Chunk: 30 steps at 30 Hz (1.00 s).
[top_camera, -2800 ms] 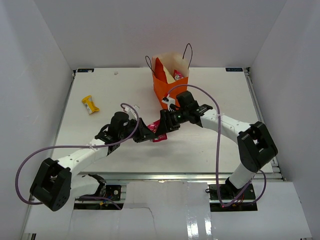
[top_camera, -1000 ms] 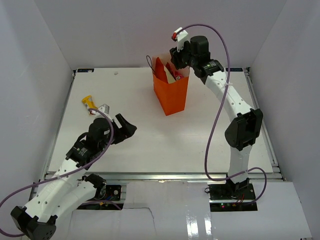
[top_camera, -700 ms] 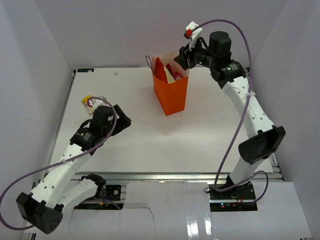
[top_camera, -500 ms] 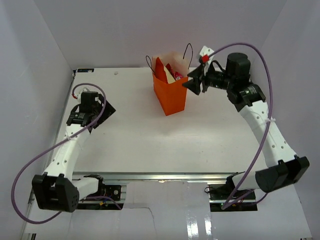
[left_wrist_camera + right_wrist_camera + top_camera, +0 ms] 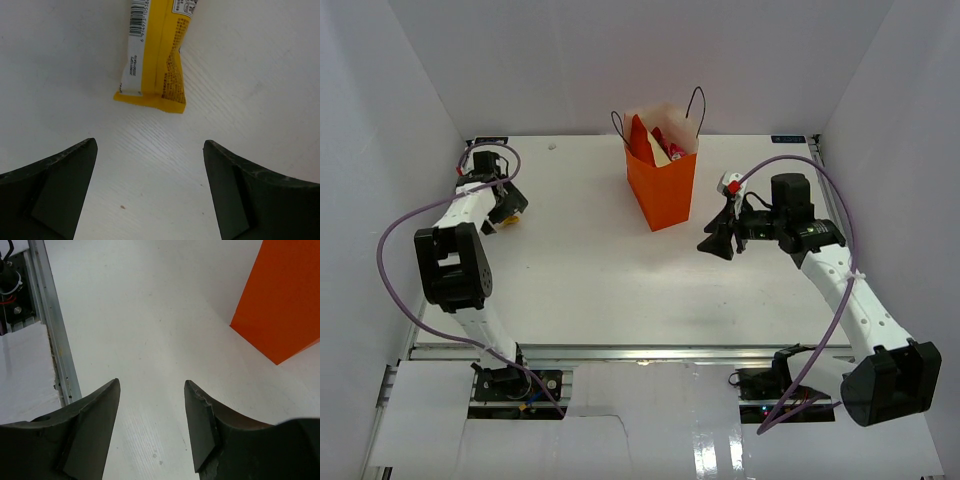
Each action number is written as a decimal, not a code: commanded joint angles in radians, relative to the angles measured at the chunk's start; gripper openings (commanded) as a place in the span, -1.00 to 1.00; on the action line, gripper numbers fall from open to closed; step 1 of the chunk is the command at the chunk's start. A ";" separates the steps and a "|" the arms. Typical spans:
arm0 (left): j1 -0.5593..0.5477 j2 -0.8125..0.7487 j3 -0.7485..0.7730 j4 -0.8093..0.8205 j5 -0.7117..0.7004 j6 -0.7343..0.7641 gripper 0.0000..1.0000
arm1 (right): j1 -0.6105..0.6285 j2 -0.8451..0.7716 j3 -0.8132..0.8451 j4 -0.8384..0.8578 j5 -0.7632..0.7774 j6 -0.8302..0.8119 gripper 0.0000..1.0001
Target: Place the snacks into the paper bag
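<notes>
Only readable-ish print is on the yellow packet (image 5: 167,65), lying flat just ahead of the jaws of the left gripper (image 5: 149,145), a bit left of their centre line. The barcode (image 5: 140,15) runs along its left edge, with a digit row beside it that is cut off at the top and too small to trust. On the white panel (image 5: 131,75) at the end nearest the jaws are two short lines of stamped code, not legible. A white label (image 5: 184,6) at the far end is cropped and unreadable. In the top view, the blue sticker (image 5: 787,139) on the far edge of the table (image 5: 580,280) has print too small to read.
</notes>
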 commanded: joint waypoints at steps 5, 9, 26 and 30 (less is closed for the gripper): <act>0.048 0.138 0.145 0.027 0.002 0.168 0.90 | -0.022 0.014 -0.016 0.018 -0.073 -0.044 0.21; 0.065 0.215 0.183 0.047 0.051 0.184 0.77 | -0.031 0.055 -0.009 0.009 -0.078 -0.043 0.21; 0.073 0.288 0.199 0.084 0.120 0.130 -0.36 | -0.038 0.147 0.083 -0.086 -0.143 -0.098 0.19; 0.071 0.125 0.037 0.209 0.312 0.115 -0.37 | -0.036 0.158 0.090 -0.097 -0.191 -0.075 0.18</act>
